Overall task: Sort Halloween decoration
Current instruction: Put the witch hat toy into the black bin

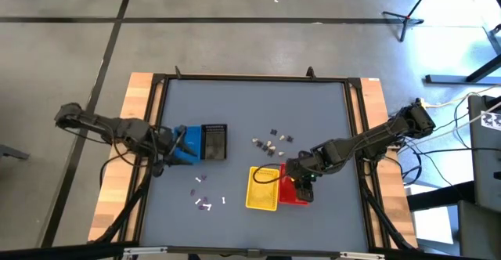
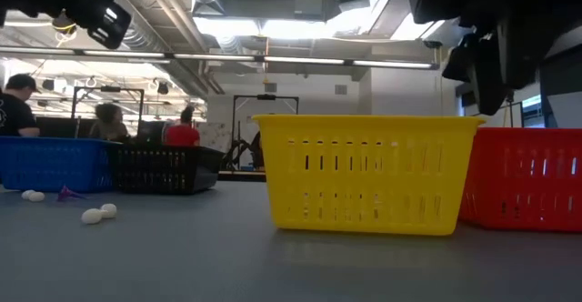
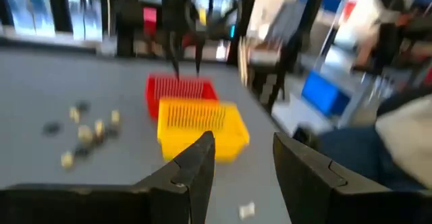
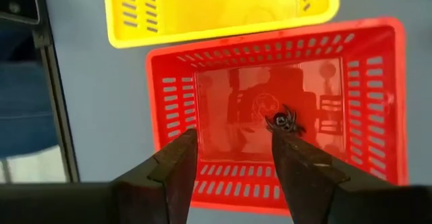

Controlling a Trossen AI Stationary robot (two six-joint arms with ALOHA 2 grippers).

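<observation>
Black spider trinket dropped in the red basket

Right gripper hovers jaws wide above red basket; black spider trinket lies below (left gripper open, moving).

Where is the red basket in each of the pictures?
High view: the red basket sits right of centre near the front edge, under the right gripper.
Low view: it stands at the right edge.
Left wrist view: it shows far off, near the middle.
Right wrist view: it fills the middle, below the open fingers.
Shared landmark: the yellow basket beside it in every view.
</observation>
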